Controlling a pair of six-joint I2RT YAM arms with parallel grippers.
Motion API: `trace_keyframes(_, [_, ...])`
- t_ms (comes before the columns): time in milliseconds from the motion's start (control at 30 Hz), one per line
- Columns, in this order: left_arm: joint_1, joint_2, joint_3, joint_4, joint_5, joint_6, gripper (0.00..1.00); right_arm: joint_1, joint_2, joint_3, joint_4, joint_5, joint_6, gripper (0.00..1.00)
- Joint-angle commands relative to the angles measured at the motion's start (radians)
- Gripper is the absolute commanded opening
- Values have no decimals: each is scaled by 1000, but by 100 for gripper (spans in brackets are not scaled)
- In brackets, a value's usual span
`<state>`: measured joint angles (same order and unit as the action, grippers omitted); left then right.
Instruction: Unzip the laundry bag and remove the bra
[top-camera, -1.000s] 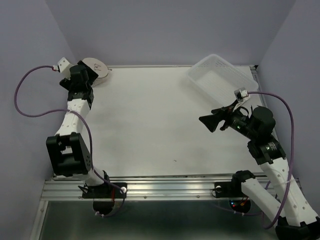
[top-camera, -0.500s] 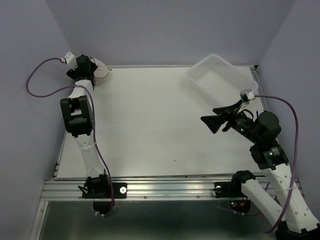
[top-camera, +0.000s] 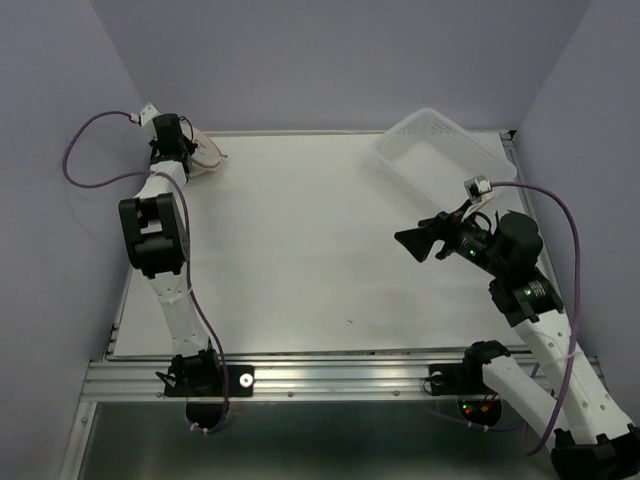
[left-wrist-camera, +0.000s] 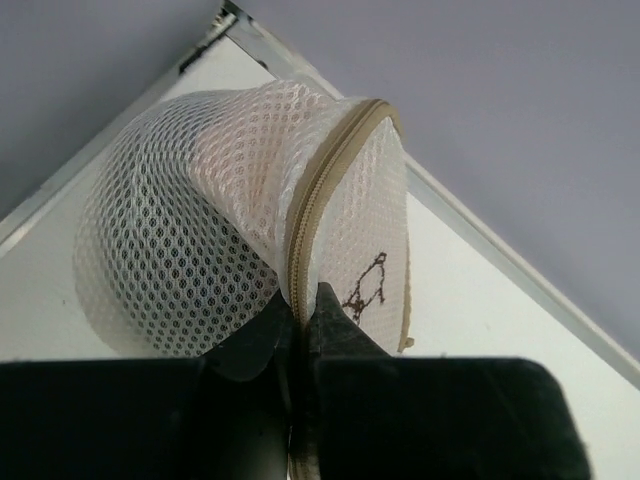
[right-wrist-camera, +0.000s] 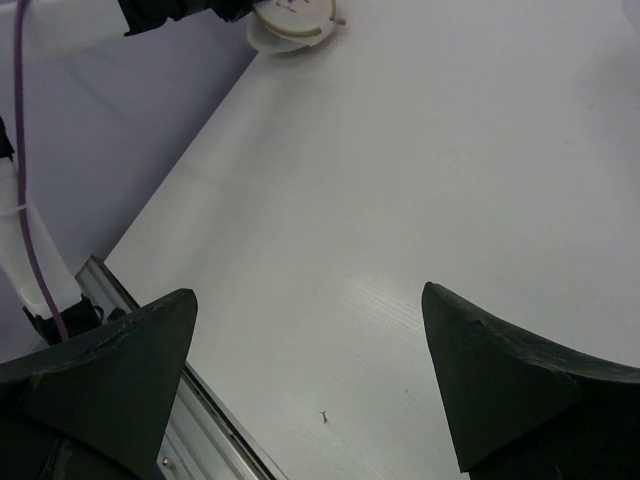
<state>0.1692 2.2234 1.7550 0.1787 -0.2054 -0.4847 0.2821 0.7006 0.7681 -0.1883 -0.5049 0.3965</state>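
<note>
Left gripper (left-wrist-camera: 300, 305), jaws closed, pinches the tan zipper rim (left-wrist-camera: 310, 200) of the mesh laundry bag (left-wrist-camera: 190, 210), which sits at the upper-left corner of the table (top-camera: 300, 260). Right gripper (top-camera: 405, 240) hangs at right, jaws spread wide, holding nothing.

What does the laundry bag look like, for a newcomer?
Go to the table's far left corner, at the left gripper. The laundry bag pinched there is a small domed white mesh pouch with a tan zipper rim, unlike the clear rectangular basket at far right.
</note>
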Motion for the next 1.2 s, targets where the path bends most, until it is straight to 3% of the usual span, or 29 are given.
trace_keyframes(0, [-14,-295,-115,-14,170,6,0,3,29,-9,82,0,5,100])
trace_keyframes(100, [-59,-454,-257,-70,306,-14,0,3,79,-32,144,-38,25,100])
trace_keyframes(267, [-189,-736,-596,-84,366,-17,0,3,148,-85,316,-92,137,100])
trace_keyframes(433, [-397,-893,-868,-42,446,-3,0,44,186,-139,389,-67,150,100])
trace_keyframes(533, [-528,-970,-960,-15,480,1,0,74,181,-170,394,-41,130,100])
trace_keyframes(633, [-591,-1016,-1031,16,534,9,3,97,177,-199,401,-14,125,100])
trace_keyframes(667, [-605,-1028,-1048,22,541,5,6,97,178,-222,406,-4,123,100])
trace_keyframes(733, [-611,-1051,-1098,30,538,-3,28,135,180,-251,435,31,127,100])
trace_keyframes(767, [-611,-1070,-1109,19,526,-8,56,149,183,-263,446,40,125,100])
trace_keyframes(833, [-612,-1082,-1120,-17,454,-20,81,214,195,-289,464,90,107,100])
trace_keyframes(867, [-611,-1096,-1118,-63,417,-28,97,239,212,-293,467,112,96,100])
trace_keyframes(967, [-611,-1165,-1109,-129,272,-55,99,336,269,-288,480,215,59,100])
trace_keyframes(1167, [-614,-1448,-1239,-154,166,-208,99,449,367,-257,490,299,-8,100])
